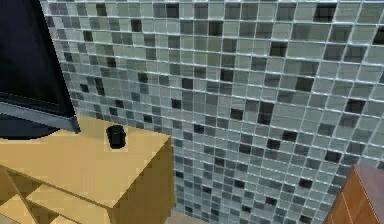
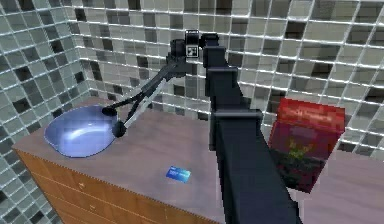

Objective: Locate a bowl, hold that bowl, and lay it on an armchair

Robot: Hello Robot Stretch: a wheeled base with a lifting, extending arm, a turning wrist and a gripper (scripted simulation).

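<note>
a wall (image 1: 260,90) of small grey, white and black tiles stands before us in the forward view and also backs the arm side view. there our dark square arm (image 2: 238,140) rises from the bottom edge and reaches out over a wooden table (image 2: 130,165) with drawer fronts under its brownish top. at the forward view's left a black tv (image 1: 28,60) stands on a pale table (image 1: 70,165) of light wood, and a brown wooden edge (image 1: 362,200) shows at the lower right corner. on the arm side, a red box (image 2: 308,140) stands upright on the table just right of the arm, near the wall. the bowl (image 2: 72,132), blue-grey and shiny, sits upright on the table's left end, close to the tiled corner. our hand (image 2: 114,122) points down and left from the arm's tip, and its thin fingers end at the bowl's right rim in the picture. with the bowl resting right there, we cannot tell whether the hand holds anything. a small dark cup (image 1: 116,136) sits on the pale table by the tv's foot. a little blue card (image 2: 180,174) lies flat on the table between bowl and arm.
</note>
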